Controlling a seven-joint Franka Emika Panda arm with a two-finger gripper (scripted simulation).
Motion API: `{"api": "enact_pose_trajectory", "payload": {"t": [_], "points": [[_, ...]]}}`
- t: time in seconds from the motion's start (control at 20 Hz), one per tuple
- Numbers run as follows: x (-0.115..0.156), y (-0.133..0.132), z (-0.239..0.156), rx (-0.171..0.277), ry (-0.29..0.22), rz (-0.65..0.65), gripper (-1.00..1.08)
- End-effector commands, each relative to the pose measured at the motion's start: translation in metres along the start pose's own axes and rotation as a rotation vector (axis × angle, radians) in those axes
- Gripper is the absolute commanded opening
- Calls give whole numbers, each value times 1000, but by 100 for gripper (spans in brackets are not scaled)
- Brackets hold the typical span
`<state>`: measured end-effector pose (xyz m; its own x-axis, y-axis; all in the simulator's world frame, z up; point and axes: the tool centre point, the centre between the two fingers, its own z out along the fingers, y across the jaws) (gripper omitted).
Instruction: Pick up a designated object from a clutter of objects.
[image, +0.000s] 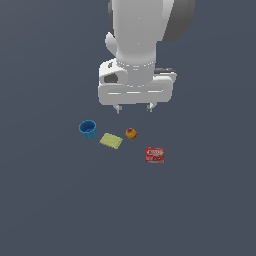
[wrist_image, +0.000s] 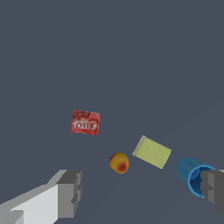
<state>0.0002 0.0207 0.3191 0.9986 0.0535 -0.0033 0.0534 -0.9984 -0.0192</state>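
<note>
Spread wide, my hand (image: 134, 107) hangs above the table (image: 50, 200) with nothing between its fingers (wrist_image: 70, 192), well clear of all four items. In the exterior view its two fingertips point down over the row of things, nearest the fruit.

The red box (image: 155, 154) lies flat on the table, white lettering facing up, at the exterior view's right end of the group and a little apart from the rest. Next along toward that view's left sits the small red-yellow fruit (image: 131, 133), then the yellow-green pad (image: 111, 141) lying flat just beside it, then the blue cup (image: 88, 129), upright with its mouth open. None of them touch.

From my wrist, the box (wrist_image: 85, 122) lies beyond the fruit (wrist_image: 119, 162), and one finger partly hides the cup (wrist_image: 192, 175).
</note>
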Motion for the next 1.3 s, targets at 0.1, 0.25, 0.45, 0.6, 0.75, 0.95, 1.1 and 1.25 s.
{"api": "enact_pose_trajectory", "payload": {"t": [0.1, 0.25, 0.45, 0.6, 0.75, 0.95, 1.1, 1.25], "points": [[0, 0, 0, 0, 0, 4, 100], [0, 0, 0, 0, 0, 2, 100], [1, -1, 4, -3, 0, -22, 100], [3, -3, 10, -7, -1, -57, 100], [6, -5, 19, -12, -2, -104, 100], [11, -10, 34, -20, -4, -189, 100], [14, -14, 49, -27, -6, -269, 100], [18, -20, 66, -34, -9, -363, 100]]}}
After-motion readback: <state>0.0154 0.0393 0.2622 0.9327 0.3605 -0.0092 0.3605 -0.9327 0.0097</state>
